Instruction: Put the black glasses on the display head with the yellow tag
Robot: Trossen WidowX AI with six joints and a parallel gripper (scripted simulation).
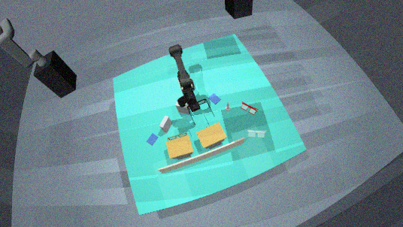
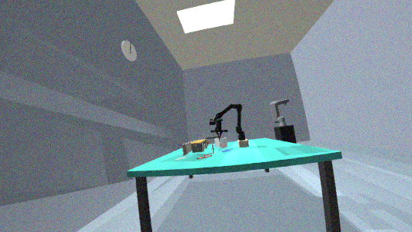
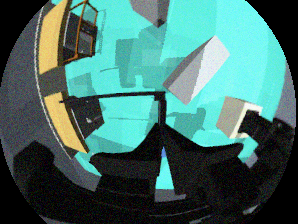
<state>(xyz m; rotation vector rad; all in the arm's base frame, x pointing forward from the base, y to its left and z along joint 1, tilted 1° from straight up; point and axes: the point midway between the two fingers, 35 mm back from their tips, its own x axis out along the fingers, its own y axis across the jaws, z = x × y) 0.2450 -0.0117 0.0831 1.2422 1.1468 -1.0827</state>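
The black glasses (image 1: pixel 210 109) (image 3: pixel 125 94) are held above the table, front toward the arm and thin temples pointing toward the display heads. My gripper (image 1: pixel 196 108) (image 2: pixel 219 137) (image 3: pixel 159 125) is shut on them at the frame. One display head (image 1: pixel 211 134) (image 3: pixel 66 122), a block with an orange-yellow top, has a bare dark front and stands just beyond the temple ends in the top view. The other head (image 1: pixel 180 146) (image 3: pixel 54 37) has brown-rimmed glasses (image 1: pixel 177 137) (image 3: pixel 77 55) at its front. I cannot make out the yellow tag on either head.
A long beige board (image 1: pixel 203 155) stands behind the heads. Pale blocks (image 1: pixel 165 124) (image 3: pixel 200 67) stand near the arm. Red glasses (image 1: pixel 249 108), white glasses (image 1: pixel 256 134) and a small pink stand (image 1: pixel 228 107) are to the right. Blue squares (image 1: pixel 152 139) (image 1: pixel 215 98) lie on the table.
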